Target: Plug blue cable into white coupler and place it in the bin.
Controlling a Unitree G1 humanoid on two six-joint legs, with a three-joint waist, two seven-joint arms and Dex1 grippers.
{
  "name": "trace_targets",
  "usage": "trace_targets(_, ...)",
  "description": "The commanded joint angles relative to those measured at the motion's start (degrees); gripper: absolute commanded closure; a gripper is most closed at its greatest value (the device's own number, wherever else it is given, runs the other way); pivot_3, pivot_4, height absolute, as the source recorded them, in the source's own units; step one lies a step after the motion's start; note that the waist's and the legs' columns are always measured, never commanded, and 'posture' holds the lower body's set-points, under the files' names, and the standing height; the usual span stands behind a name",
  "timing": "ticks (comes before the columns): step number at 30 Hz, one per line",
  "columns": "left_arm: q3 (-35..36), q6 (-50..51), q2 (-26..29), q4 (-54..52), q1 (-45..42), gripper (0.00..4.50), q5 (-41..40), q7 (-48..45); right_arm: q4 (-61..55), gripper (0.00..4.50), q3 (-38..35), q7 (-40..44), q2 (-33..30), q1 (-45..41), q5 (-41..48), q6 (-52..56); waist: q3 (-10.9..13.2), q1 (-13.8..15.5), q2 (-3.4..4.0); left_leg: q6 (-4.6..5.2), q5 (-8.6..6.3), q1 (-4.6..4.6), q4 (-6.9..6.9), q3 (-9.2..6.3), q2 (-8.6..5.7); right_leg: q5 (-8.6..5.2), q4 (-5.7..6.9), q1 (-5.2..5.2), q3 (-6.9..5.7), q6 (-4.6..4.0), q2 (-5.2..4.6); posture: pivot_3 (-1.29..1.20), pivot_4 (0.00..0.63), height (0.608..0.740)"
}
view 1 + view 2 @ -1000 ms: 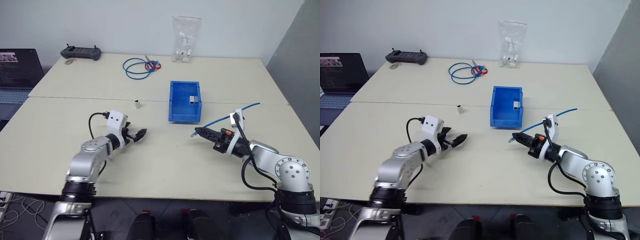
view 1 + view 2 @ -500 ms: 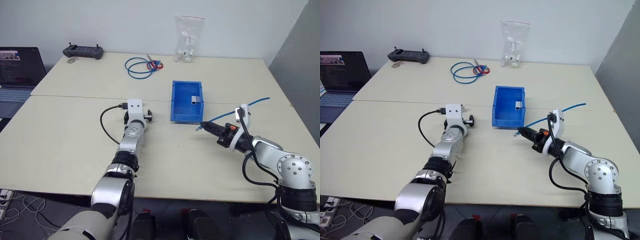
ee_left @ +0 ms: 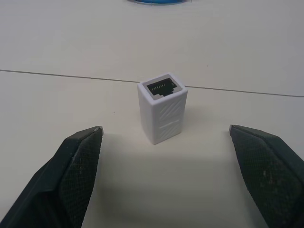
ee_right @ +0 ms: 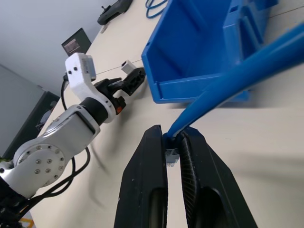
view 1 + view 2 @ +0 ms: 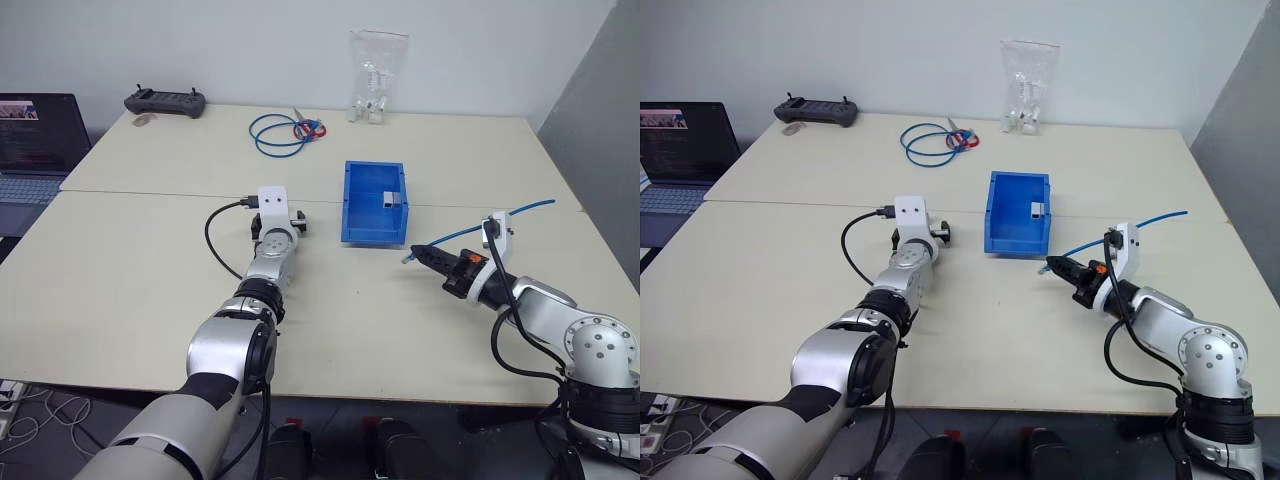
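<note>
The white coupler is seen standing upright on the table, right between the two wide-apart fingers of the left gripper, but it is not touched yet. Its dark socket is turned up. The left arm is stretched out far and low over the table. It reaches farther out than the right arm, and a small push forward is likely needed before a squeeze. The blue cable is held tight near its plug by the right gripper, just beside the bin.
</note>
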Motion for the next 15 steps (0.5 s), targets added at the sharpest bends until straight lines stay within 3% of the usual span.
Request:
trace_targets(1, 0.36, -1.31, 0.57, 0.36, -2.76, 0.04, 0.97, 0.78, -2.88, 4.39, -2.25, -0.63, -0.73, 0.73, 1.82, -0.18, 0.0, -0.03, 0.0, 0.0, 0.0, 0.0, -0.01, 0.01, 0.0, 0.0, 0.01, -0.01, 0.0, 0.0, 0.0, 0.0, 0.15, 0.74)
trace_targets(3, 0.56, -1.23, 0.67, 0.69, -3.1, 0.04, 0.92, 0.86, -3.13, 4.39, -2.39, -0.88, -0.65, 1.0, 1.98, -0.12, 0.0, -0.05, 0.0, 0.0, 0.0, 0.01, 0.0, 0.03, 0.0, 0.0, 0.02, -0.02, 0.0, 0.0, 0.0, 0.0, 0.15, 0.74)
trace_targets(15, 0.71, -1.24, 1.37, 1.73, -4.71, 2.26, 1.82, 0.4, -3.31, 4.39, -3.65, -2.51, -0.85, 2.35, 2.72, -0.63, 0.01, -0.04, 0.0, -0.01, 0.0, 0.02, 0.0, 0.05, -0.01, 0.0, 0.02, -0.01, 0.0, 0.0, 0.0, 0.0, 0.15, 0.74)
